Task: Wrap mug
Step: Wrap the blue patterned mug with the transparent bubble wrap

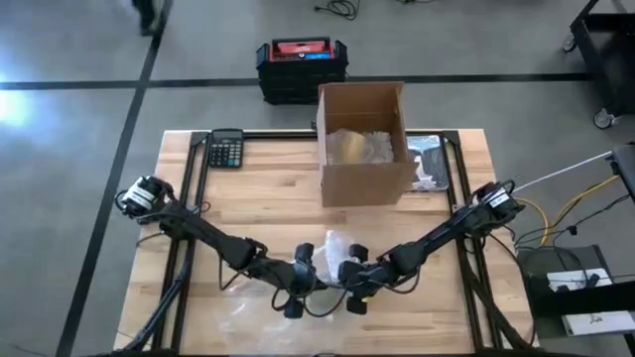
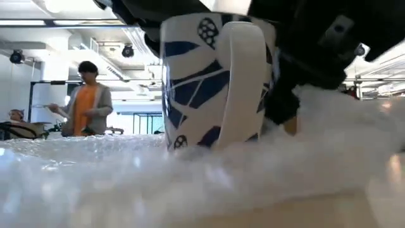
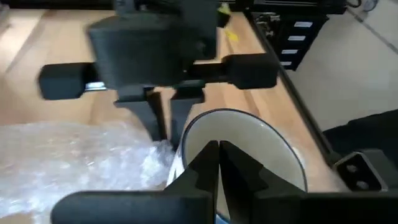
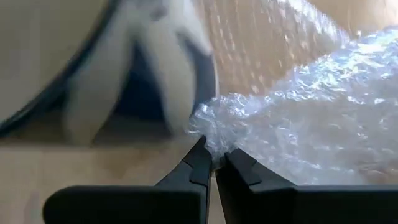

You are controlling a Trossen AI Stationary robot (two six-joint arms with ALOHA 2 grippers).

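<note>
Seemingly, right tool (image 4: 214, 163) on bubble wrap (image 4: 311, 118)

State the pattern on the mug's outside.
White mug with blue shard-like patches; low view shows it best.

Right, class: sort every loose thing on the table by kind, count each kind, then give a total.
Mug: 1
Bubble wrap sheet: 1
Cardboard box: 1
Calculator: 1
Flat printed item beside the box: 1
Total: 5
</note>
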